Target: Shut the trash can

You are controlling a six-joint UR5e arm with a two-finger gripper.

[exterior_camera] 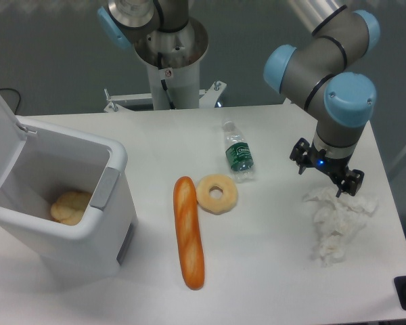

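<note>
- The trash can [88,223] sits at the left end of the counter [271,271], well apart from the arm, with its lid [0,135] swung up and back so the mouth stands open.
- It looks like thin moulded plastic: stiff enough to keep its boxy shape, but probably light for its bulk, so a hard shove could slide or tip the whole bin.
- The lid is a flat white panel hinged along the far left edge. I'd judge it needs no grasp at all; a push on its upper free edge, well away from the hinge, should bring it over and down.
- The plastic looks smooth and likely slippery, so a contact square to the panel seems safer than a glancing one.
- Looks: white, rounded corners, a grey latch [103,187] on the front rim, and a bread roll [70,206] lying inside at the bottom.
- The tool [327,172] hangs over the right side of the counter, just above a crumpled white tissue [338,223]; its fingers look spread apart with nothing between them.
- Between arm and bin lie a baguette [189,232], a bagel [216,193] just beside it, and a small water bottle [239,152] on its side.
</note>
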